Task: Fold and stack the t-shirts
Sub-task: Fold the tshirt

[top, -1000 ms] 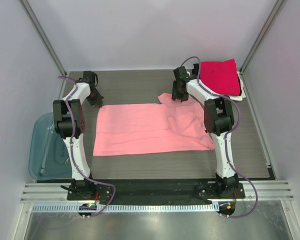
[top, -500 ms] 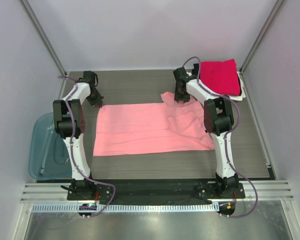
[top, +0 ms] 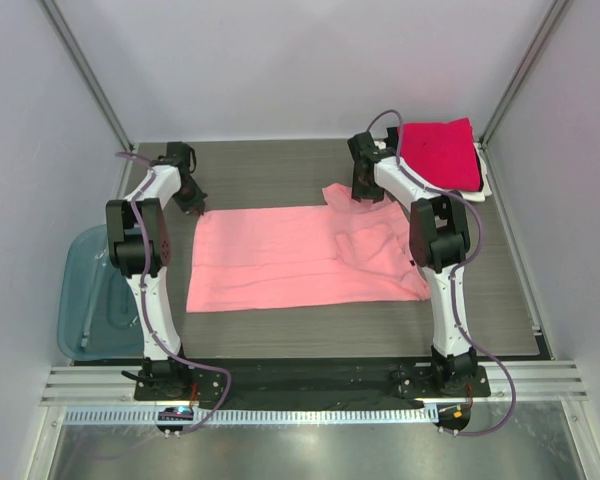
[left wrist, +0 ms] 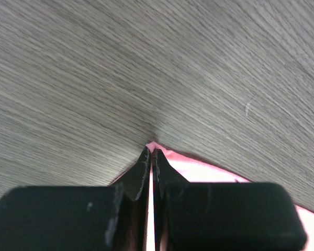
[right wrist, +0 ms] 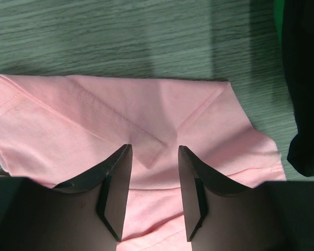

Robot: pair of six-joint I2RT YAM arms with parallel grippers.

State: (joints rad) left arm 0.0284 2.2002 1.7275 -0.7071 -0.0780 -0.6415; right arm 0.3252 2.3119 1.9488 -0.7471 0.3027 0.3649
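Observation:
A light salmon-pink t-shirt [top: 290, 255] lies spread flat across the middle of the table. My left gripper [top: 196, 206] is shut on its far left corner, and the pink cloth [left wrist: 199, 170] shows pinched between the tips in the left wrist view. My right gripper [top: 365, 196] is open just above the shirt's far right sleeve [right wrist: 162, 120], the jaws apart over a folded flap. A stack of folded shirts with the magenta-red one [top: 438, 152] on top sits at the far right corner; a black one [right wrist: 306, 89] shows at the right edge of the right wrist view.
A translucent blue plastic bin [top: 88, 295] stands off the table's left side. The dark wood-grain table [top: 270, 170] is bounded by white walls. The shirt is bunched and wrinkled near its right side [top: 380, 245].
The right gripper has shifted slightly right and back, and the far right sleeve moved with it. The left arm has not moved.

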